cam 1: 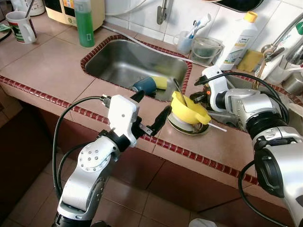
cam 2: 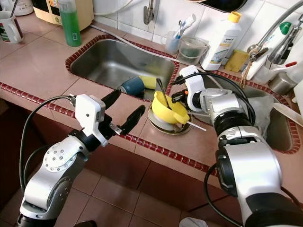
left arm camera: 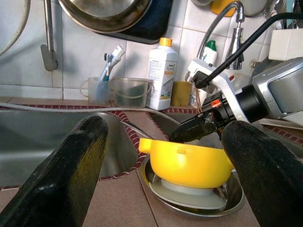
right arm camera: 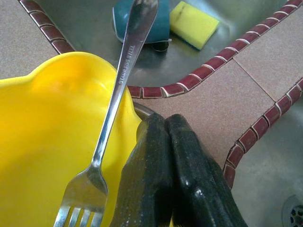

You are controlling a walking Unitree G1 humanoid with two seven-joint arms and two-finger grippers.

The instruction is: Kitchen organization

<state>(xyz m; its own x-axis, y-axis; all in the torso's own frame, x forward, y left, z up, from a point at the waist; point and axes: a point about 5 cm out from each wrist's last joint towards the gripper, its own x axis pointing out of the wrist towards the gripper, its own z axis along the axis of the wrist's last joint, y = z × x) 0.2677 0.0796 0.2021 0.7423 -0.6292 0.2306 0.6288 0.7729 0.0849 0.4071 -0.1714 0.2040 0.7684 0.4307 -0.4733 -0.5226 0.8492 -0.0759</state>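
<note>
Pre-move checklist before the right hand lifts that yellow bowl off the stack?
1. Right hand shut on the yellow bowl rim: not ok; right wrist view shows fingers shut on each other beside the rim.
2. Fork loose inside the bowl, handle over the edge: not ok, may slide out.
3. Bowl tilted on the white dish and metal plate: not ok.
4. Left hand open, short of the stack: ok.
5. Whether the dish sticks to the bowl: cannot tell.
6. Sink holds blue cup and sponge: ok.
</note>
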